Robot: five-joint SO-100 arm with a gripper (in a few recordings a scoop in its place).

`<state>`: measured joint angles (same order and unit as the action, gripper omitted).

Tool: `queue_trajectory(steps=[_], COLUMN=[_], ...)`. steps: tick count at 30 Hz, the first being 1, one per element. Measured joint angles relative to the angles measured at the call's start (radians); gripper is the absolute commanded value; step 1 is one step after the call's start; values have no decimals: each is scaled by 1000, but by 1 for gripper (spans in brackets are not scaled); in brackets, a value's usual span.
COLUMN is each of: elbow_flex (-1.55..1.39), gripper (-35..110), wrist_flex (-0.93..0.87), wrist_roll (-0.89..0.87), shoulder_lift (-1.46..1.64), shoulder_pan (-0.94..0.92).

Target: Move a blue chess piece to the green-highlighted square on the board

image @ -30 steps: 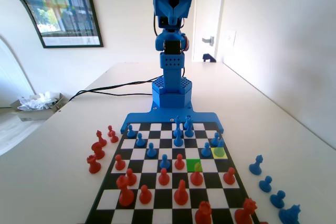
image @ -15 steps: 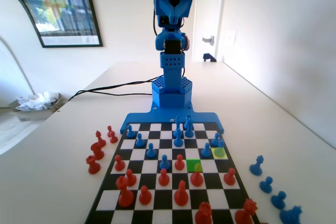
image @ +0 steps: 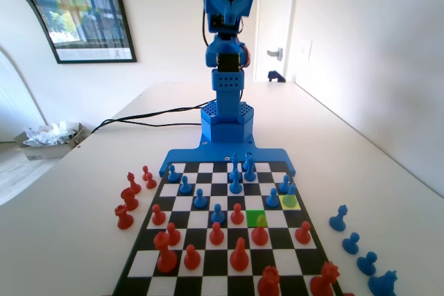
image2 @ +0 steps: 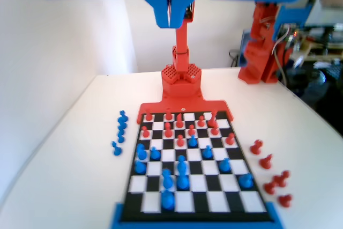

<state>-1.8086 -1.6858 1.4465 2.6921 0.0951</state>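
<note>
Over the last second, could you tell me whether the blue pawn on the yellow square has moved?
No. The blue pawn stands on the yellow square exactly as before.

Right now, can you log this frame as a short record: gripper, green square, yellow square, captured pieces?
gripper: raised high above the board, jaws together, holding nothing
green-highlighted square: empty; a red pawn stands just in front of it in the fixed view
yellow-highlighted square: a blue chess piece at its far edge
off-board pieces: red on the left, blue on the right in the fixed view
</note>
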Motion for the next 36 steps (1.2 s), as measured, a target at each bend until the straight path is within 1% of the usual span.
queue_trajectory(steps=[7, 17, 27, 36], elbow_flex=[51, 51, -5, -75], gripper=[1, 1, 1, 1], wrist_flex=[66, 169, 299, 463], wrist_roll=[-227, -434, -571, -655], shoulder_lift=[-198, -522, -752, -989], shoulder_pan=[71, 147, 232, 336])
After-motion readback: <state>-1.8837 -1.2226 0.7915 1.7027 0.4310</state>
